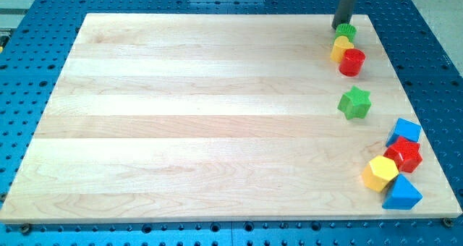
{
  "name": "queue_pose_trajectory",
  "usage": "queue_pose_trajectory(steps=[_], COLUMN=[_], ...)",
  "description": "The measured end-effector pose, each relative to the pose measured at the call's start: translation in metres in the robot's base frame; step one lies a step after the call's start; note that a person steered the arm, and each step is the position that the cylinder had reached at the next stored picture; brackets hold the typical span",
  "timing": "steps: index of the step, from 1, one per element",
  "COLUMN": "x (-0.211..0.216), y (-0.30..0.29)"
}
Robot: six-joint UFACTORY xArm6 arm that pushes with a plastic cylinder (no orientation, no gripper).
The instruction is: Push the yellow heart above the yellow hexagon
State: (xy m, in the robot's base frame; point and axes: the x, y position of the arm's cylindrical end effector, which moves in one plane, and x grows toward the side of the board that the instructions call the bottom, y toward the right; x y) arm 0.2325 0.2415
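**Tip set behind the upper cluster, heart far from its goal**

The end effector is a plain rod with nothing to open or close; my tip [341, 27] is seen at the far right of the worktop [202, 116], near its top edge. Just below the tip, touching or nearly so, a green block [346, 31] of unclear shape is found. Directly beneath it the yellow heart [341, 48] is pressed between that green block and a red block [352, 61].

Further below the tip a green star [354, 103] stands alone. Well below, near the lower right corner, the yellow hexagon [380, 174] is packed against a red block [404, 155] and two blue blocks [406, 131] [402, 194].

A downward push would likely drive all three clustered blocks together; the heart could be deflected sideways, or jammed against the star.
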Motion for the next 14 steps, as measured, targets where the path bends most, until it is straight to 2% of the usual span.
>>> queue_pose_trajectory(steps=[1,4,5,7,9,11,12,13,14], x=[0.006,0.019,0.007,0.014,0.083,0.082,0.088,0.146,0.184], y=[0.025,0.025,0.021,-0.029,-0.031,-0.035,-0.056,-0.068,-0.091])
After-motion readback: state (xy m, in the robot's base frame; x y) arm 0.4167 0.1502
